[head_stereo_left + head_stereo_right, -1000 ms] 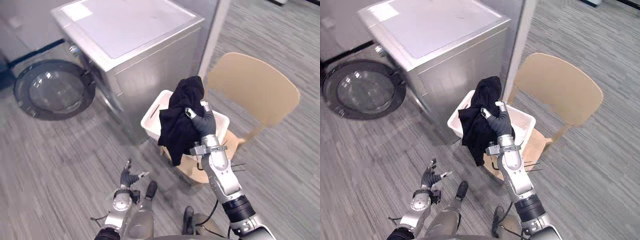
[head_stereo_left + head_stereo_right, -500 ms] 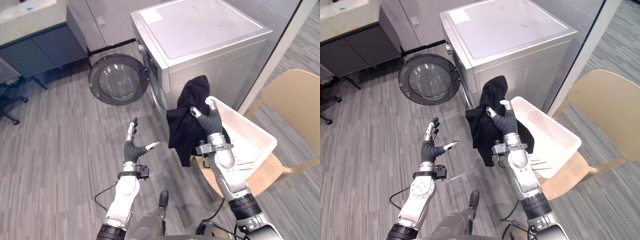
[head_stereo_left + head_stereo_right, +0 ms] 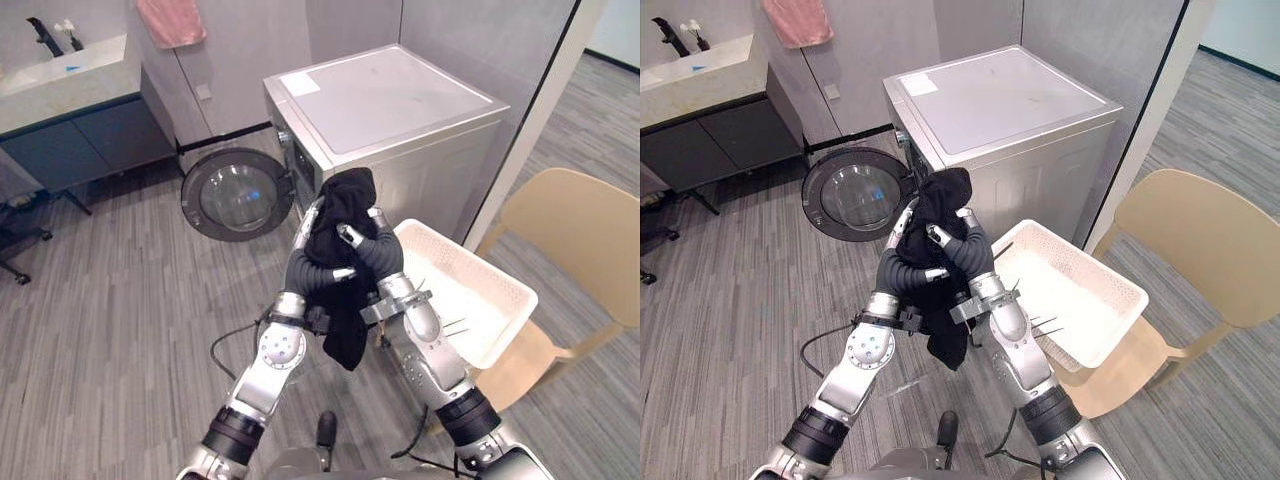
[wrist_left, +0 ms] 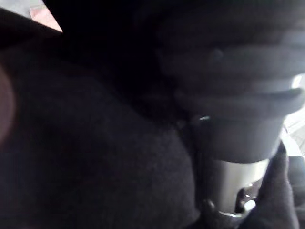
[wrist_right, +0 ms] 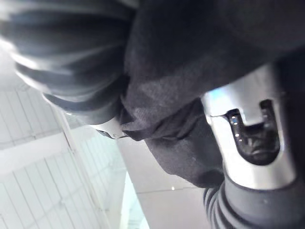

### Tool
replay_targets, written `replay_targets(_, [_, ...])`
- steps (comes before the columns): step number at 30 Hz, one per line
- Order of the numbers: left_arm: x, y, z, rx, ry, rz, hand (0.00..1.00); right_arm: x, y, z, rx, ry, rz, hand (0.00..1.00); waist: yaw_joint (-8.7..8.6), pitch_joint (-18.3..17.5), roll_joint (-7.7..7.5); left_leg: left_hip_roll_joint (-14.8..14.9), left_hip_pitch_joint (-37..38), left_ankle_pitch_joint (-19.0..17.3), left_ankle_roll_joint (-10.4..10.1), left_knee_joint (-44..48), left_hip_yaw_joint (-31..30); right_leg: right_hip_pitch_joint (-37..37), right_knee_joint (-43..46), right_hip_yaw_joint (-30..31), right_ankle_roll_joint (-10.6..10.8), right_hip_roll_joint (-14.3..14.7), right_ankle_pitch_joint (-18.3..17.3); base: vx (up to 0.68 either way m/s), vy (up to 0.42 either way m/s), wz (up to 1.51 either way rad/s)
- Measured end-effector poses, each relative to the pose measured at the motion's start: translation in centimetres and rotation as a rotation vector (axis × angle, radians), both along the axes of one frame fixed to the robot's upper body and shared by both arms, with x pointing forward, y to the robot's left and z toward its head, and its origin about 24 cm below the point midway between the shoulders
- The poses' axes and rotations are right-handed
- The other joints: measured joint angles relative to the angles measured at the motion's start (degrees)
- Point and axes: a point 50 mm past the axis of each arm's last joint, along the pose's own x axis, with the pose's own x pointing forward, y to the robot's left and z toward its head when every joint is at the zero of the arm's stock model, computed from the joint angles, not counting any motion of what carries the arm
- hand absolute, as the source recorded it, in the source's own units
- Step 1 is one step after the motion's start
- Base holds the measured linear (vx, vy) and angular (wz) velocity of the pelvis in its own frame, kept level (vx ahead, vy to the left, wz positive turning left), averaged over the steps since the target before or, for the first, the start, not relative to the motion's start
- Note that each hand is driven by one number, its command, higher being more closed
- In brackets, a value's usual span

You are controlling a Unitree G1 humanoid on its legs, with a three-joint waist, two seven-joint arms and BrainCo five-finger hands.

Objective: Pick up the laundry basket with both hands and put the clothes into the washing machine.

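Left eye view: garment [image 3: 345, 200] between hands [image 3: 374, 256]

The garment [image 3: 345, 300] is soft, matt black cloth, faintly fuzzy up close. The washer [image 3: 400, 100] is brushed grey metal with a satin sheen, and its door [image 3: 238, 195] holds glossy dark glass. The basket [image 3: 500, 300] is white plastic with perforated walls. The chair [image 3: 570, 230] is smooth pale wood. The floor [image 3: 100, 300] is matt grey wood-grain plank. Ribbed covers on the left hand [image 3: 303, 270] and right hand [image 3: 372, 255] look like matt dark rubber.
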Motion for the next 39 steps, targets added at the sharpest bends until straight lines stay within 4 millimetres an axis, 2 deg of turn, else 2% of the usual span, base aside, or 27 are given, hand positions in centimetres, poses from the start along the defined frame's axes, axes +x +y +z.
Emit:
replay_targets(5, [0.0, 0.2, -0.1, 0.027, 0.002, -0.010, 1.00, 0.0, 0.5, 0.3, 0.048, 0.015, 0.056, 1.00, -0.01, -0.7, -0.75, 0.6, -0.3, -0.3, -0.3, 0.0, 0.9, 0.0, -2.2, 1.0, -0.1, 1.0, 1.6, -0.01, -0.012, -0.14])
replay_targets(6, [0.0, 0.2, -0.1, 0.018, 0.005, -0.012, 1.00, 0.0, 0.6, 0.3, 0.053, 0.019, 0.060, 0.00, -0.06, -0.9, -0.73, 0.6, -0.3, -0.3, -0.3, 0.0, 0.9, 0.1, -2.4, 1.0, -0.1, 1.0, 1.8, 0.00, 0.000, 0.00])
replay_targets(11, [0.0, 0.3, -0.3, -0.018, 0.021, -0.014, 1.00, -0.1, 0.6, 0.5, 0.059, 0.008, 0.064, 0.00, 0.01, -2.2, -0.81, 0.6, -0.6, -0.3, -0.3, 0.0, 0.9, 0.0, -3.3, 1.2, 0.3, 1.2, 2.2, 0.00, 0.000, 0.00])
replay_targets(17, [-0.1, 0.4, -0.4, -0.056, 0.027, -0.021, 1.00, -0.2, 0.7, 0.6, 0.045, -0.011, 0.056, 0.00, -0.04, -3.2, -0.80, 1.1, -1.0, -0.3, -0.3, 0.0, 1.3, 0.1, -5.1, 1.9, -0.2, 2.0, 3.3, 0.02, -0.033, -0.06])
replay_targets(22, [-0.9, 0.5, -1.5, -0.071, 0.069, -0.014, 1.00, -0.6, 0.5, -0.3, -0.035, -0.017, 0.004, 0.00, -0.20, -3.3, -0.85, 1.4, -1.1, -0.5, -0.4, 0.0, 1.4, 0.2, -6.5, 2.1, -0.1, 2.7, 3.6, 0.01, -0.045, -0.02])
replay_targets(25, [-0.7, 2.3, -2.4, -0.151, 0.131, 0.107, 1.00, -1.3, -0.3, -1.9, -0.152, -0.016, -0.072, 0.00, -0.26, -3.3, -0.87, 1.5, -1.0, -0.5, -0.4, 0.0, 1.3, 0.6, -6.8, 2.1, -0.1, 2.8, 3.6, 0.04, -0.041, 0.01])
replay_targets(26, [-0.4, 3.9, -2.8, -0.186, 0.158, 0.195, 1.00, -1.7, -0.6, -2.8, -0.217, -0.013, -0.095, 0.00, -0.47, -3.3, -0.87, 1.5, -0.9, -0.4, -0.5, 0.0, 1.3, 0.8, -6.8, 2.1, -0.1, 2.9, 3.6, 0.04, -0.035, 0.01])
replay_targets(27, [-0.3, 4.6, -3.1, -0.196, 0.171, 0.233, 1.00, -1.9, -0.8, -3.2, -0.249, -0.012, -0.115, 0.00, -0.69, -3.3, -0.87, 1.5, -0.9, -0.4, -0.5, 0.0, 1.2, 0.9, -6.8, 2.1, -0.1, 2.9, 3.6, 0.05, -0.052, 0.02])
replay_targets(30, [-1.5, 7.5, -5.2, -0.216, 0.248, 0.378, 1.00, -2.2, -3.2, -4.6, -0.401, -0.012, -0.237, 0.00, -1.29, -3.3, -0.87, 1.4, -0.9, -0.6, -0.6, 0.0, 1.2, 0.9, -6.8, 2.1, 0.0, 2.8, 3.5, 0.03, -0.036, 0.00])
replay_targets(32, [-2.7, 8.2, -6.9, -0.208, 0.319, 0.412, 1.00, -2.4, -5.3, -5.5, -0.476, 0.010, -0.325, 0.00, -1.13, -3.3, -0.87, 1.4, -1.0, -0.7, -0.8, 0.0, 1.1, 0.9, -6.8, 2.0, 0.0, 2.8, 3.5, 0.03, -0.028, 0.03])
replay_targets(34, [-3.7, 8.6, -8.3, -0.199, 0.378, 0.438, 1.00, -2.8, -6.6, -6.2, -0.527, 0.030, -0.369, 0.00, -1.18, -3.3, -0.88, 1.4, -1.0, -0.8, -0.8, 0.0, 1.1, 0.9, -6.8, 2.0, 0.0, 2.8, 3.4, 0.01, -0.016, 0.00])
replay_targets(36, [-4.9, 9.5, -10.3, -0.192, 0.471, 0.470, 1.00, -3.7, -8.4, -7.8, -0.606, 0.084, -0.408, 0.00, -1.17, -3.3, -0.92, 1.5, -1.0, -1.2, -1.0, 0.0, 1.0, 0.9, -6.6, 2.0, 0.0, 2.8, 3.2, 0.02, -0.041, 0.00])
replay_targets(37, [-5.2, 9.7, -10.8, -0.195, 0.492, 0.481, 1.00, -4.0, -8.7, -8.3, -0.623, 0.103, -0.411, 0.00, -1.18, -3.3, -0.93, 1.5, -1.0, -1.2, -1.0, 0.0, 1.0, 0.9, -6.6, 2.0, 0.0, 2.8, 3.1, 0.02, -0.041, 0.00])
replay_targets(39, [-6.4, 10.4, -12.2, -0.192, 0.562, 0.518, 1.00, -4.8, -9.6, -10.8, -0.706, 0.200, -0.401, 0.00, -1.29, -3.3, -1.01, 1.5, -1.0, -1.3, -1.1, 0.0, 1.0, 0.9, -6.7, 1.8, -0.2, 2.9, 3.0, 0.02, -0.040, 0.01])
